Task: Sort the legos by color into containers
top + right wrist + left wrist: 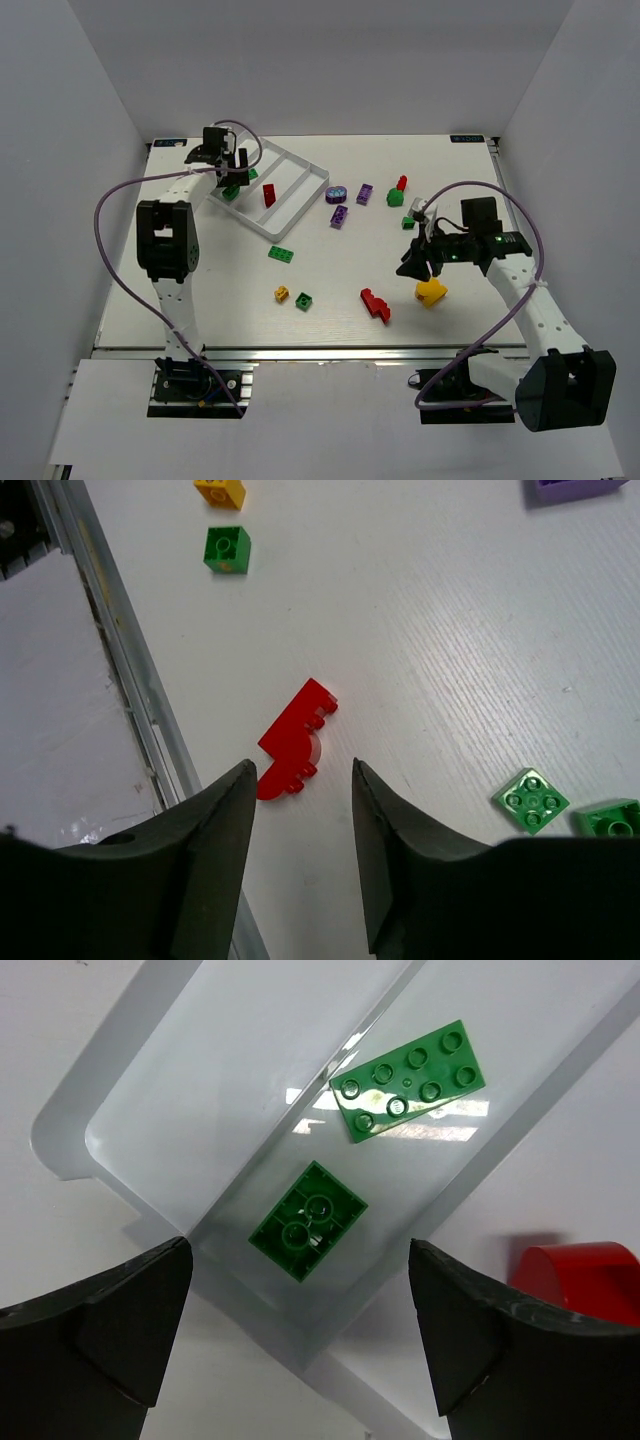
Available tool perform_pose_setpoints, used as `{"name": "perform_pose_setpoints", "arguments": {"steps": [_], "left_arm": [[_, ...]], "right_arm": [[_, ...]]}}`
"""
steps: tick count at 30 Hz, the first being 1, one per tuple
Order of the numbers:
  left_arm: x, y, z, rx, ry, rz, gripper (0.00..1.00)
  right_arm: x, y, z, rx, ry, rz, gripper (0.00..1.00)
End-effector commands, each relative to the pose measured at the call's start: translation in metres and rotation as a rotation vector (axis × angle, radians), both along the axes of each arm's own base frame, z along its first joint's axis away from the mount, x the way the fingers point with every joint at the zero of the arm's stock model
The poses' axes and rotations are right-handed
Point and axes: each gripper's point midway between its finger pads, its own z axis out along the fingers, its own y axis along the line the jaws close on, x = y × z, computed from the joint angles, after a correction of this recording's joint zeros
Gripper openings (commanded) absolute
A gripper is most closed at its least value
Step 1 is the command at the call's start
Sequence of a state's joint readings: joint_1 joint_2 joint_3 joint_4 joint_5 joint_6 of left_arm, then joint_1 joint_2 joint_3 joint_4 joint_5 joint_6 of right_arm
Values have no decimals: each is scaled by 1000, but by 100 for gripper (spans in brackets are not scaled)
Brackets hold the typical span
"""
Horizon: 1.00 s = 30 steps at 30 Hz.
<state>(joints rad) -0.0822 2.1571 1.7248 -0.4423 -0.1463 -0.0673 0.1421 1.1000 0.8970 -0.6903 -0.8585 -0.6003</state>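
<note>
Over the white tray's [300,196] left end hangs my left gripper [228,162] [300,1345], open and empty. Below it, one compartment [220,1110] holds a flat green lego [408,1080] and an upturned green one [308,1220]. The neighbouring compartment holds a red lego [269,194] [580,1272]. My right gripper [413,266] [302,790] is open well above the table, with nothing between its fingers. A red lego [376,303] [295,742] lies just beyond its fingertips. A yellow wedge lego [432,291] rests on the table beside that gripper.
Loose legos lie around: green [281,254], small yellow [282,294] [220,492], small green [304,300] [227,550], purple ones [340,216] [365,193], a round purple [337,191], green [395,197], red [402,182]. The metal rail [130,680] marks the table's near edge.
</note>
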Motion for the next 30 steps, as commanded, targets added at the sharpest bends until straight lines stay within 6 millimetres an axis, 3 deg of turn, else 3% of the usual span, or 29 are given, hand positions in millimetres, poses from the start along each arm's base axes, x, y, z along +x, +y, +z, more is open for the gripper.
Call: {"name": "perform_pose_setpoints", "arguments": {"steps": [1,3,4,6,7,8,9,10,11,12,13,14,15,16,18,22,25,27,28,30], "left_arm": [[3,-7,93,-82,-192,22,98],[-6,-11,107,-139,-219,49,98],[-13,-13,130,-168,-268,54,98],[-30,-21,132,-244,-276,57,98],[-41,-25,152,-274,-317,47,98],[-47,-30,158,-309,-336,32,98],[-62,-37,143,-353,-296,24,98],[-72,-38,163,-389,-347,21,98],[-80,-42,166,-436,-353,16,98],[-93,-44,148,-495,-317,46,98],[-100,-37,151,-534,-330,65,98],[-107,-35,173,-575,-404,54,98],[-115,-40,176,-641,-404,51,98],[-122,-21,167,-660,-409,101,98],[-136,-17,174,-711,-421,108,98],[-151,-21,174,-733,-380,99,98],[-163,-22,170,-742,-339,129,98],[-171,-23,166,-776,-323,167,97],[-175,-24,176,-792,-361,158,96],[-185,-28,175,-838,-369,172,93]], "right_arm": [[-1,2,0,-47,-15,44,49],[-10,5,-8,-86,0,84,55],[-14,5,-14,-102,8,104,58],[-24,8,-22,-149,-47,195,68],[-31,7,-27,-167,-53,233,72],[-40,8,-35,-189,-63,283,75],[-44,8,-36,-200,-114,335,82],[-47,9,-39,-206,-128,354,84],[-52,10,-48,-229,-131,373,87],[-53,11,-51,-239,-120,348,89],[-51,12,-55,-251,-103,305,89],[-34,14,-64,-298,-162,238,89],[-30,16,-65,-305,-167,201,89],[-31,18,-65,-305,-180,200,89],[-31,22,-71,-314,-164,141,89],[-43,25,-86,-332,-73,67,89],[-37,21,-92,-366,-76,26,89],[-39,21,-99,-385,-43,38,84],[-38,22,-98,-384,-39,40,82],[-40,24,-100,-390,-18,50,77]]}}
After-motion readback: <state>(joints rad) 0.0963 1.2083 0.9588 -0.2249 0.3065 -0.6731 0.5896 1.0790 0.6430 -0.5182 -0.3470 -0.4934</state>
